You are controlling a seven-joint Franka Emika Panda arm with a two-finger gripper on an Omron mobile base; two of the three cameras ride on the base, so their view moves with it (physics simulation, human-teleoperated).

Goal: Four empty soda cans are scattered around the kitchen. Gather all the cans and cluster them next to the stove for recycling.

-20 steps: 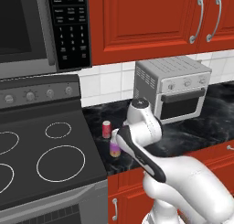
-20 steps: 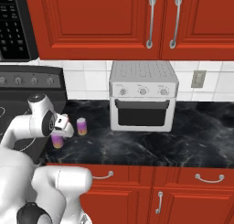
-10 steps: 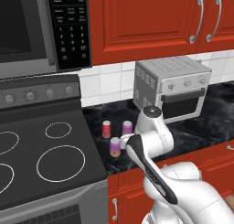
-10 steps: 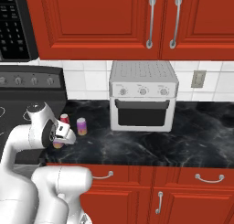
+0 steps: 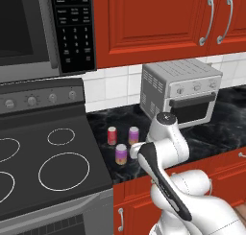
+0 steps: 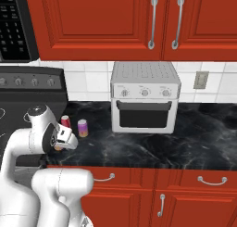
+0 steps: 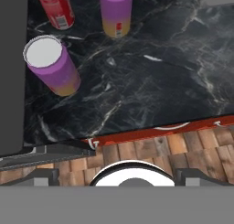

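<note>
A black marbled counter (image 5: 211,128) ran beneath red wooden cabinets (image 5: 144,23) and white tile. Three soda cans clustered beside the grey stove (image 5: 43,152): one red (image 5: 112,135), two purple-pink (image 5: 133,135) (image 5: 120,154). Labels were unreadable. The white arm's gripper (image 6: 69,140) stood released, holding nothing.

Even, bright rendered light is filling the kitchen; soft shadows are sitting under the cans on the worktop (image 7: 151,77); nothing is blurring, glaring or warping.

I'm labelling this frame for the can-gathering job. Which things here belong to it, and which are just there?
Job: red can; two purple cans, standing together on the counter beside the stove; open gripper.

Just there: toaster oven; microwave; cabinets.
</note>
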